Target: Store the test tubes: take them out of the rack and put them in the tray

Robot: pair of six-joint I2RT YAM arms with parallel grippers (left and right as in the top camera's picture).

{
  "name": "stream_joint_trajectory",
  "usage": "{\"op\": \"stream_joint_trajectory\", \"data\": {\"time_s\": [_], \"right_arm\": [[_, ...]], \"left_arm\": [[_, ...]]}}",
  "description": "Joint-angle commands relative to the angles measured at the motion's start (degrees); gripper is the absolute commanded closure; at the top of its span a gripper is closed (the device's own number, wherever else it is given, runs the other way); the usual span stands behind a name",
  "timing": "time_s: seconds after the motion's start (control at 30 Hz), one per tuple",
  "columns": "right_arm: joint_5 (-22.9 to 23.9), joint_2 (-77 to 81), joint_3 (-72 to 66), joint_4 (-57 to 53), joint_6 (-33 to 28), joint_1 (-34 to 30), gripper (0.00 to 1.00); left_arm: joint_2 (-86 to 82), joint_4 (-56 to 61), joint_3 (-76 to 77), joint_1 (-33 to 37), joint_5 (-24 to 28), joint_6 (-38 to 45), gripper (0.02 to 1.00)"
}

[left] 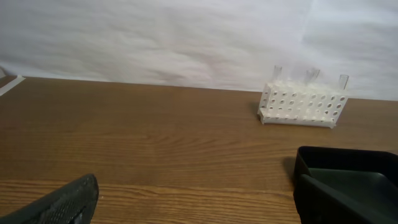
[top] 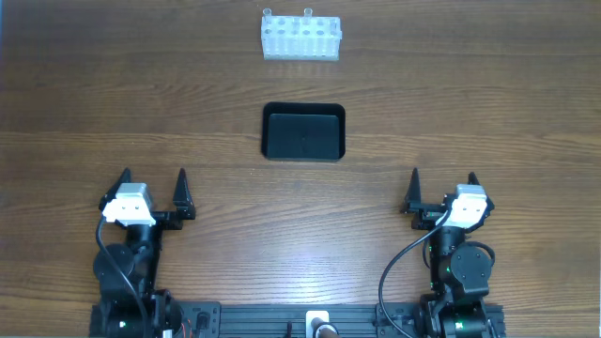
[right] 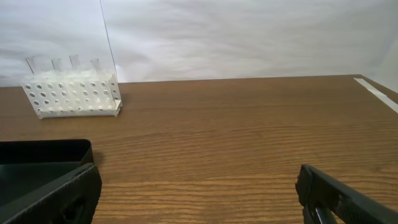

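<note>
- While both arms sit low near their bases at the near edge of the counter (top: pixel 94 103), the left fingers (top: pixel 183 191) are spread wide apart with nothing between them.
- Same story on the other side: the right fingers (top: pixel 412 192) stand well open, and they hold nothing.
- Out in the middle lies the black tray (top: pixel 303 150), a shallow rectangle flat on the wood, roughly between the two arms and farther out than both.
- Beyond it, toward the far edge, there's the white rack (top: pixel 300 42), well apart from the tray and lined up with it.
- The test tubes (top: pixel 267 13) are in the rack, upright, their clear rims poking above its top.
- From the left wrist camera the rack (left: pixel 302 107) stands against a white backdrop, the tube tops (left: pixel 278 71) rising out of it, and the tray's (left: pixel 348 163) wall sits nearer, partly behind one dark finger (left: pixel 62 202).
- The right wrist camera shows four tube rims (right: pixel 30 63) in a row above the rack (right: pixel 73 94), and a corner of the tray (right: pixel 37 152) close in, just past that arm's own finger (right: pixel 342 199).
- Both pairs of fingers are well short of the rack and tray, touching neither.
</note>
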Motion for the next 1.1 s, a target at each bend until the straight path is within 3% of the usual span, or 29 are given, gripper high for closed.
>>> {"op": "stream_joint_trajectory", "data": {"time_s": [0.03, 1.1], "right_arm": [[-0.5, -0.4, -0.4, -0.2, -0.1, -0.3, 0.007], [-0.5, -0.4, -0.4, -0.2, -0.1, -0.3, 0.009]], "left_arm": [[-0.5, 0.2, -0.5, 0.3, -0.5, 0.9, 0.020], [-0.5, 0.2, -0.5, -0.4, -0.5, 0.8, 0.018]]}}
